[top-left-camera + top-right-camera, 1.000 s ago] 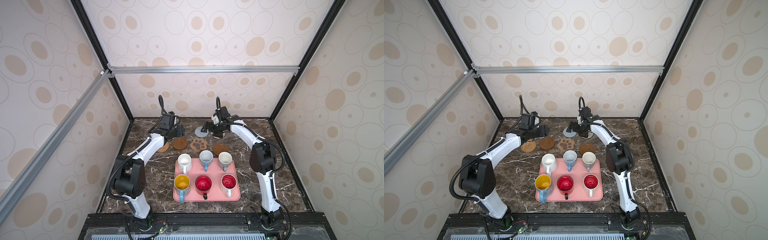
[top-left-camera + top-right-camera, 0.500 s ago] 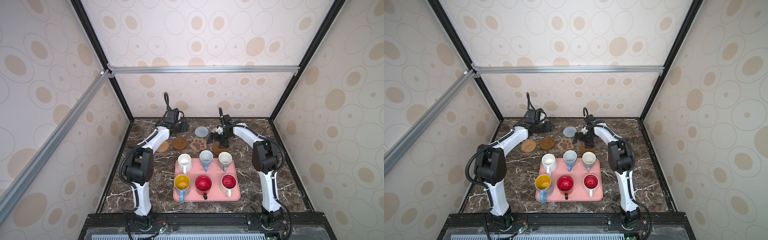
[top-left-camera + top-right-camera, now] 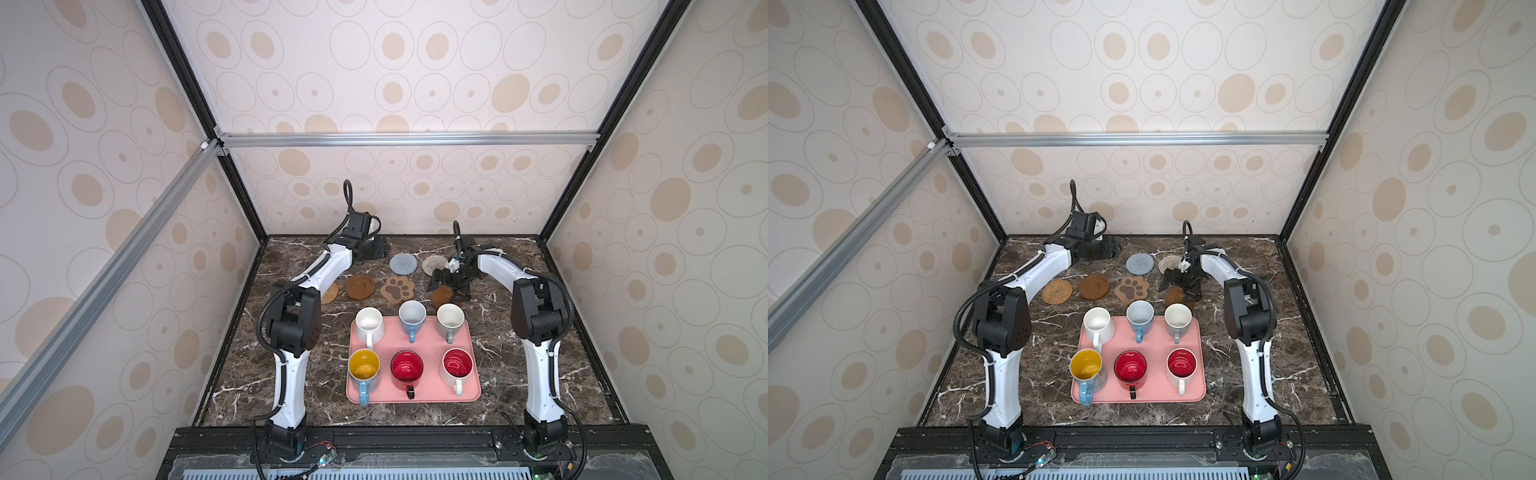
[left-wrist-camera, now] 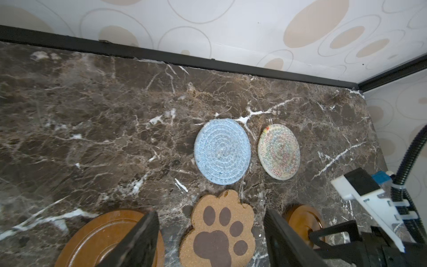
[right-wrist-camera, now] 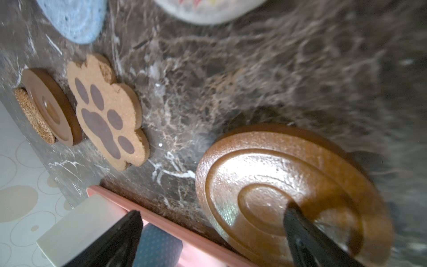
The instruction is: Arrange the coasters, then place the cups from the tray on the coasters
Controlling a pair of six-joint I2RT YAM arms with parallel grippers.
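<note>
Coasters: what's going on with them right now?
The right arm has its jaws open low over the wooden disc coaster beside the pink tray, gripping nothing. The left arm is by the back wall, jaws open and empty. The other five coasters lie flat; all six cups sit on the tray.

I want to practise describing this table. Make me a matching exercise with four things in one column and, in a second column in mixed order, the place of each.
Column A
1. paw-shaped coaster
2. blue-grey woven coaster
3. rattan coaster
4. cup with yellow inside

Column B
a. on the pink tray, front row, left end
b. left end of the coaster row nearer the tray
c. beside the cream woven coaster, in the far row
d. between one brown wooden disc and the other

Pairs: 1-d, 2-c, 3-b, 4-a
</note>
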